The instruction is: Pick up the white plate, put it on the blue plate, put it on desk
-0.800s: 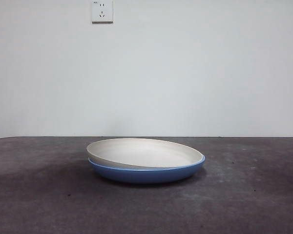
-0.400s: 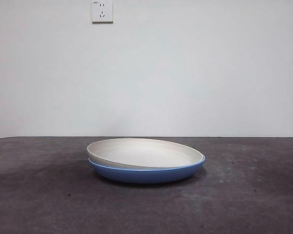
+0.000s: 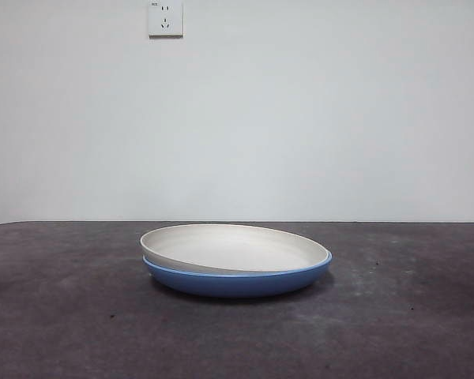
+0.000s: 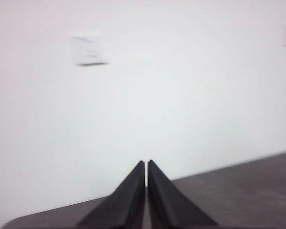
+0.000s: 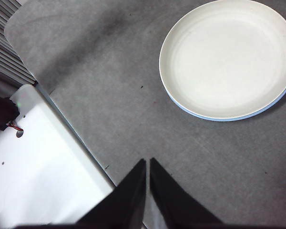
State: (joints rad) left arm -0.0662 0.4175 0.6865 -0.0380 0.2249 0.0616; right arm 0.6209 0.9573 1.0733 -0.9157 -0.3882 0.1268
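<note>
Dark grey-brown, mottled matte tabletop [image 3: 71,324] carried both plates. The round, shallow, off-white matte white plate [image 3: 233,246] sat nested in the round, glossy medium-blue blue plate [image 3: 237,280], tilted, one edge riding above the blue rim. Right pincer [image 5: 147,164], black jaws pressed together and holding nothing, hung above the tabletop; the stack lay ahead of it and off to one side, well apart. Left pincer [image 4: 146,166], also pressed together, faced the wall with no plate in view, so the right arm was judged nearer. A white wall socket [image 3: 165,17] showed no readable writing.
</note>
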